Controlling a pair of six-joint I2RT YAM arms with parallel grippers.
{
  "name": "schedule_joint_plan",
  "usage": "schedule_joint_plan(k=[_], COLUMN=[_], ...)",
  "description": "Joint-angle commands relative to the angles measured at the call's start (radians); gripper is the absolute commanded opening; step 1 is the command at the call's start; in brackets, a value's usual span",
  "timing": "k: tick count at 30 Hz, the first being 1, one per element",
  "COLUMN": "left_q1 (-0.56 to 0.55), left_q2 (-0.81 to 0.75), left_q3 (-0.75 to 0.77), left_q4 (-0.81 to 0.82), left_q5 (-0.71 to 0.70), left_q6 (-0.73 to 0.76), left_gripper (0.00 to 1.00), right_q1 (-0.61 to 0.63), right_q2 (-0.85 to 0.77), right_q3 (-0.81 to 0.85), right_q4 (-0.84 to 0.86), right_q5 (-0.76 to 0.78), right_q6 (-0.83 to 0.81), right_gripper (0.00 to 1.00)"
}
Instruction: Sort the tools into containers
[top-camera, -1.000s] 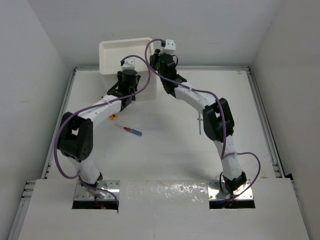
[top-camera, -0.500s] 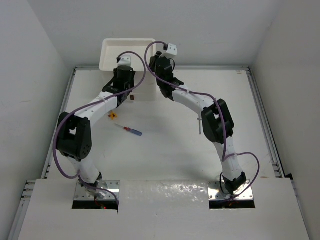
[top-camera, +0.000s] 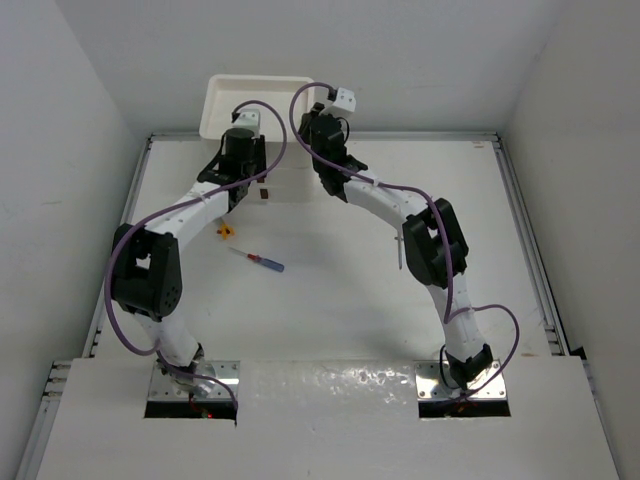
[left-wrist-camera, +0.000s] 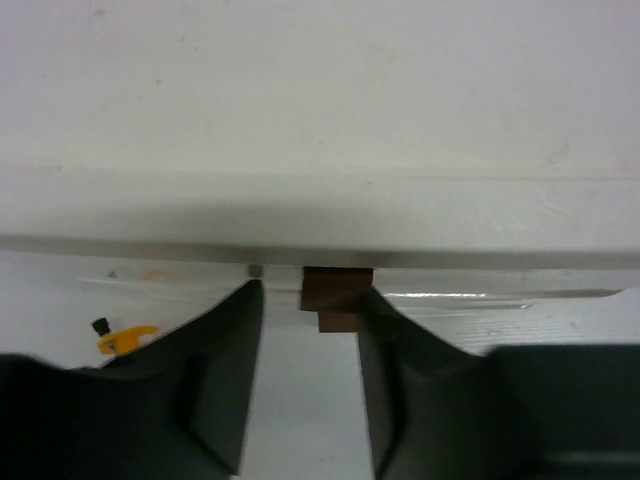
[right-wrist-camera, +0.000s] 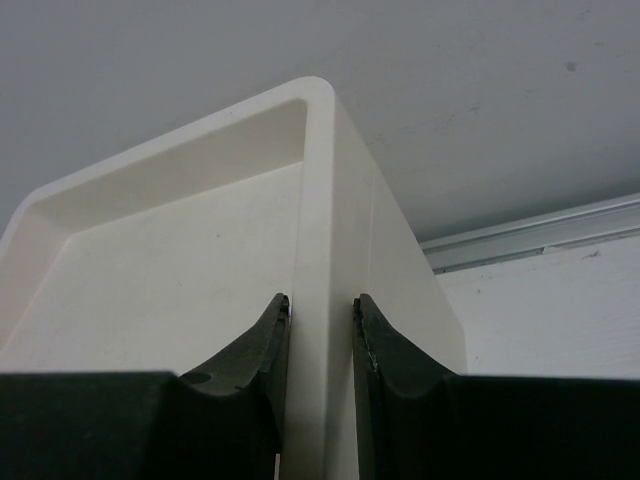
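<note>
The white drawer unit (top-camera: 255, 100) stands at the back left against the wall, with its recessed tray top showing. My right gripper (top-camera: 318, 132) is shut on the unit's right rim wall (right-wrist-camera: 320, 250), one finger inside the tray and one outside. My left gripper (left-wrist-camera: 310, 295) is open at the unit's front. A brown drawer handle (left-wrist-camera: 337, 290) sits between its fingertips, close to the right finger. A blue-and-red screwdriver (top-camera: 262, 261) and a small yellow-orange object (top-camera: 227, 232) lie on the table by the left arm. The yellow-orange object also shows in the left wrist view (left-wrist-camera: 125, 338).
A thin pale green screwdriver (top-camera: 399, 250) lies beside the right arm's elbow. White walls close in the table on the left, back and right. A metal rail (right-wrist-camera: 540, 240) runs along the back edge.
The white unit has shifted back toward the wall and now shows slightly more of its front. Both grippers hardly moved; the left one now sits at the brown handle.
</note>
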Motion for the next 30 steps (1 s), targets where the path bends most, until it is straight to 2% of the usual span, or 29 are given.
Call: schedule_joint_plan(k=[1, 4, 8, 15, 18, 26, 28, 30], left_q1=[0.03, 0.03, 0.028, 0.027, 0.025, 0.021, 0.021, 0.021], left_q2=[-0.031, -0.033, -0.031, -0.034, -0.037, -0.059, -0.071, -0.079], left_q3=[0.048, 0.056, 0.05, 0.048, 0.051, 0.016, 0.01, 0.013], left_q4=[0.244, 0.241, 0.247, 0.267, 0.276, 0.293, 0.266, 0.227], left_q5=[-0.059, -0.065, 0.011, 0.03, 0.018, 0.03, 0.048, 0.057], left_q6=[0.03, 0.039, 0.067, 0.054, 0.061, 0.093, 0.097, 0.104], left_gripper=[0.46, 0.47, 0.39, 0.26, 0.13, 0.05, 0.0, 0.0], right_q1=[0.091, 0.089, 0.089, 0.091, 0.091, 0.088, 0.086, 0.085], right_q2=[0.011, 0.011, 0.005, 0.005, 0.005, 0.002, -0.001, -0.001], right_q3=[-0.014, -0.015, -0.031, -0.037, -0.04, -0.061, -0.063, -0.064], right_q4=[-0.136, -0.136, -0.137, -0.14, -0.142, -0.142, -0.142, -0.14], right_q5=[-0.179, -0.18, -0.165, -0.163, -0.163, -0.151, -0.143, -0.139], right_q6=[0.024, 0.009, -0.005, -0.022, -0.026, -0.036, -0.031, -0.023], right_gripper=[0.0, 0.0, 0.0, 0.0, 0.0, 0.0, 0.0, 0.0])
